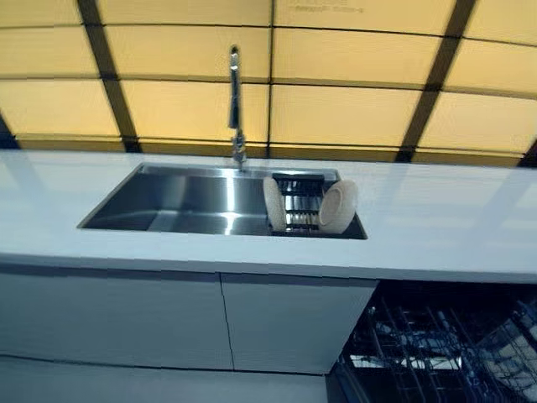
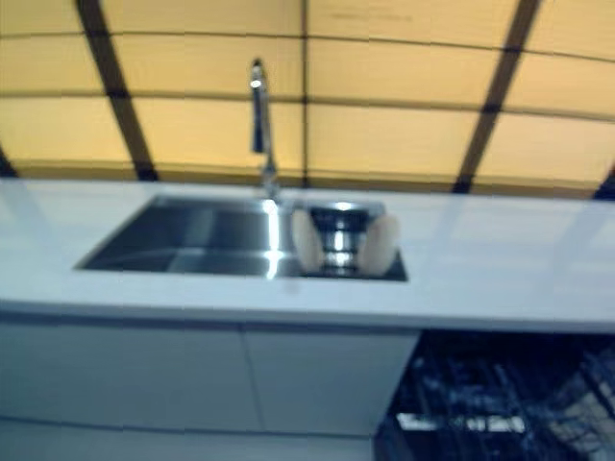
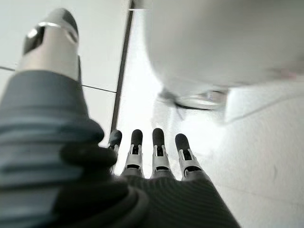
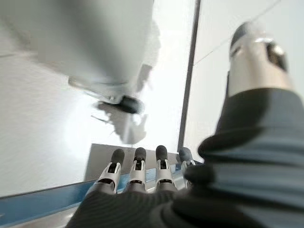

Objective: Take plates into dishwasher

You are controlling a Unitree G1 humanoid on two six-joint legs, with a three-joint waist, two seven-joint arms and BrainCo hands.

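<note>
Two cream plates stand on edge in a metal dish rack (image 1: pixel 299 201) at the right end of the steel sink (image 1: pixel 180 201): one plate (image 1: pixel 273 204) on the rack's left, the other plate (image 1: pixel 339 206) leaning on its right. The open dishwasher (image 1: pixel 436 344) shows its dark wire racks below the counter at the lower right. Neither hand appears in the eye views. In its wrist view my left hand (image 3: pixel 157 154) hangs with straight fingers over the pale floor, holding nothing. My right hand (image 4: pixel 137 171) hangs the same way, open and empty.
A tall faucet (image 1: pixel 235 101) rises behind the sink. The white countertop (image 1: pixel 436 218) runs across the whole view, with white cabinet doors (image 1: pixel 168 319) under it left of the dishwasher. Yellow wall panels with dark strips stand behind.
</note>
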